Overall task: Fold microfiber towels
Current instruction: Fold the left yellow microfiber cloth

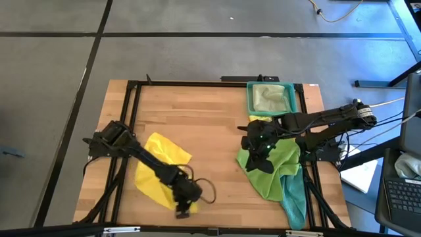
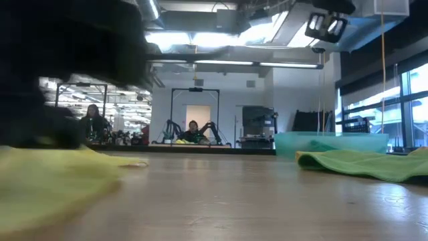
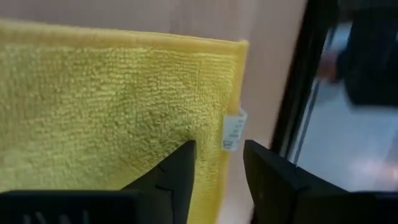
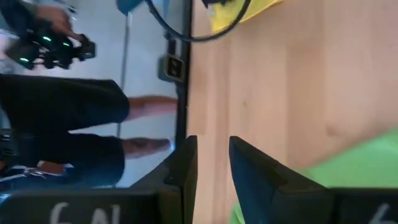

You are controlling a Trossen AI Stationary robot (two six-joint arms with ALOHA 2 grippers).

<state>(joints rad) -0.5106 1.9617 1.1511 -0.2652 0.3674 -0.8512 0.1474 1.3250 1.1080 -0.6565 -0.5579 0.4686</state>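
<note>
From above, the left gripper (image 1: pixel 185 209) sits low at the near edge of the table (image 1: pixel 210 131), at the near corner of a yellow towel (image 1: pixel 160 172) that lies crumpled on the left half. The right gripper (image 1: pixel 258 153) hangs over the far edge of a bright green towel (image 1: pixel 273 168) on the right half. A teal towel (image 1: pixel 295 197) lies partly under the green one, trailing toward the near right corner. Behind them a teal tray (image 1: pixel 250 99) holds a pale olive towel (image 1: pixel 272 99), and a sliver of a second yellow towel (image 1: pixel 258 119) shows just in front of the tray.

The left wrist view gives what the overhead cannot: the left gripper (image 3: pixel 217 171) has its fingers (image 3: pixel 180 177) apart, straddling the yellow towel's (image 3: pixel 112 112) hemmed edge beside a small white tag (image 3: pixel 234 132), with nothing pinched between them.

In the right wrist view the right gripper (image 4: pixel 208 168) has its fingers a narrow gap apart over bare wood, holding nothing, with the green towel (image 4: pixel 367 165) off to one side. Past the table edge this view alone shows a person's legs (image 4: pixel 146 124) in dark shorts.

The low view shows the yellow towel (image 2: pixel 47 181) as a blurred mound close by, the green towel (image 2: pixel 361 163) flat across the table with the tray (image 2: pixel 328 142) behind it, and two seated people (image 2: pixel 192 130) far back in the room.
</note>
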